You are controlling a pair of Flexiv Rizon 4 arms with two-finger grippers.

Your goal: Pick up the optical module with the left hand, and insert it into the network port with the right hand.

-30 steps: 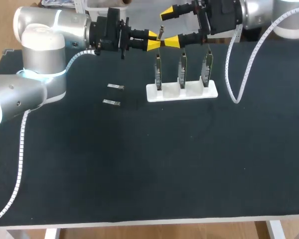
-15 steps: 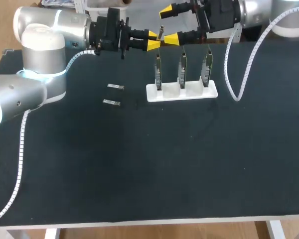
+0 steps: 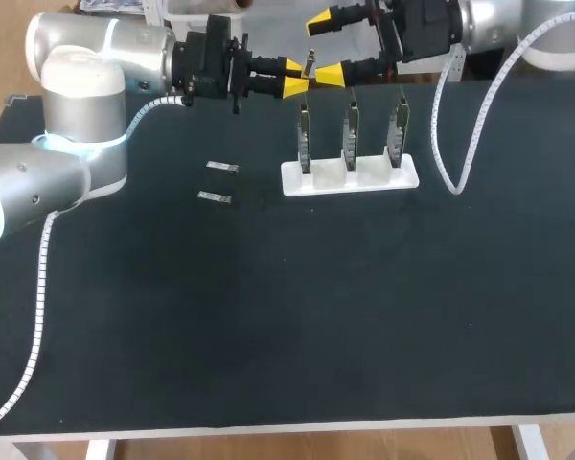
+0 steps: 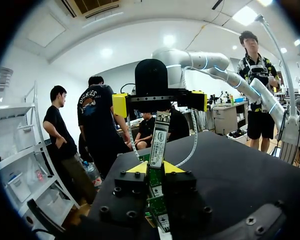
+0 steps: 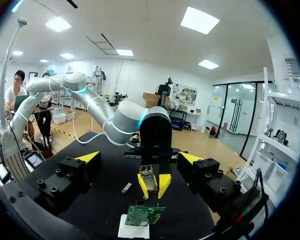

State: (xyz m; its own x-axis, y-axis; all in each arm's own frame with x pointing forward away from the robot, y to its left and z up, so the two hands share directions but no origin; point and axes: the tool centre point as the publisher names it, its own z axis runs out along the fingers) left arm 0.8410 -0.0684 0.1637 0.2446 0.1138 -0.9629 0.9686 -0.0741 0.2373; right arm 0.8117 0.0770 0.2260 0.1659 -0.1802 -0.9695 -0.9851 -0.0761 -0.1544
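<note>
Head view shows the left gripper (image 3: 297, 79) clamped on the optical module (image 3: 310, 63), which sticks out between the wide-spread fingers of the right gripper (image 3: 328, 48).

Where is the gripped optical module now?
In the head view the optical module is at the far middle, held in the left tool above the white stand's leftmost board, facing the open right tool.

Probably a robotics lab: left arm (image 3: 77, 91) and right arm (image 3: 517, 24) over a black table (image 3: 316, 316), circuit boards (image 3: 350, 134) standing in a white stand (image 3: 364, 179).
</note>
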